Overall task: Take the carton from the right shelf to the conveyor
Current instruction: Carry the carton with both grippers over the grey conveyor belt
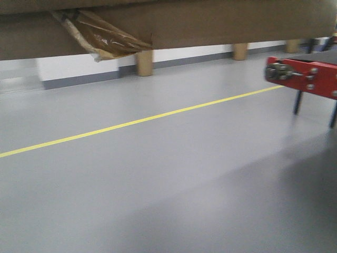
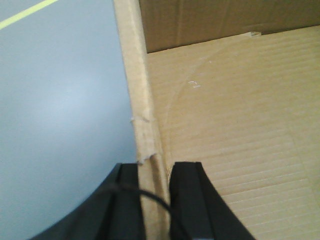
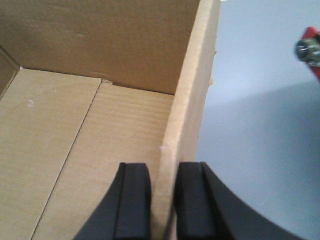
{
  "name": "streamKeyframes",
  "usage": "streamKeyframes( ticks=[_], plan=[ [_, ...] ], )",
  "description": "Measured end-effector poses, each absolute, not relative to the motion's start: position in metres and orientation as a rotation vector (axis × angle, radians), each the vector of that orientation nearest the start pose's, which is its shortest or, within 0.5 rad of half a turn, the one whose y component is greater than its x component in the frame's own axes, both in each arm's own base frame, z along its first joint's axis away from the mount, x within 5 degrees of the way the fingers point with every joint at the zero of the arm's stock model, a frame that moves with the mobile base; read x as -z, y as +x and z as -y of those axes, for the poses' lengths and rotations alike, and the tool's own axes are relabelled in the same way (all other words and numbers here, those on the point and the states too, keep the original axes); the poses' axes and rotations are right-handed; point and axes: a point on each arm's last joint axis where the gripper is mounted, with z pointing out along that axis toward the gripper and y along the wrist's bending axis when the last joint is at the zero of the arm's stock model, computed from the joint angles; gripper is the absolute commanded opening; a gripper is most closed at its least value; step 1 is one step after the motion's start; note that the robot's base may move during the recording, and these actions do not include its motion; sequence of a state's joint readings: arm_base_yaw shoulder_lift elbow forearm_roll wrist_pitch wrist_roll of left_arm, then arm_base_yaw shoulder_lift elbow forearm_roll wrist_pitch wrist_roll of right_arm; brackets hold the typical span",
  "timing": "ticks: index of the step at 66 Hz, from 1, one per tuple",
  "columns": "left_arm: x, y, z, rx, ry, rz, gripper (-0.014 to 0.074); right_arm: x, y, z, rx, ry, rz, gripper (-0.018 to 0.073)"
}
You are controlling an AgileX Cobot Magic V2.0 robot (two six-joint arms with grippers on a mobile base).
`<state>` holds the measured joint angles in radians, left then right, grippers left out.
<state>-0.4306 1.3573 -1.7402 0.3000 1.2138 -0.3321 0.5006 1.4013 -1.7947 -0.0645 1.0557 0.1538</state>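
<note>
one carton [image 1: 210,23] crosswise, open top upward

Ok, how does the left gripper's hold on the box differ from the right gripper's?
The left gripper clamps a torn, ragged stretch of the box wall; the right gripper clamps a smoother stretch. Outside the left gripper lies floor with a yellow line; outside the right gripper, the red conveyor frame shows. Both are shut on the box, one finger inside it and one outside.
</note>
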Motion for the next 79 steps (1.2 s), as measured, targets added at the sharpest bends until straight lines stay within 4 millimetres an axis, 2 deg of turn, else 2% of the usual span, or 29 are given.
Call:
streamKeyframes(
  ticks=[44,79],
  plan=[
    [-0.4877,0.2469,0.0763,-0.121,0.09,-2.19,-0.0016,-0.4957,0.2511,-0.1328,-0.323,-0.37,-2.084,-0.0067],
    [-0.4886,0.2473,0.076,-0.132,0.092,-2.179,-0.0016,-0.496,0.2512,-0.133,-0.326,-0.37,-2.081,-0.0067]
  ],
)
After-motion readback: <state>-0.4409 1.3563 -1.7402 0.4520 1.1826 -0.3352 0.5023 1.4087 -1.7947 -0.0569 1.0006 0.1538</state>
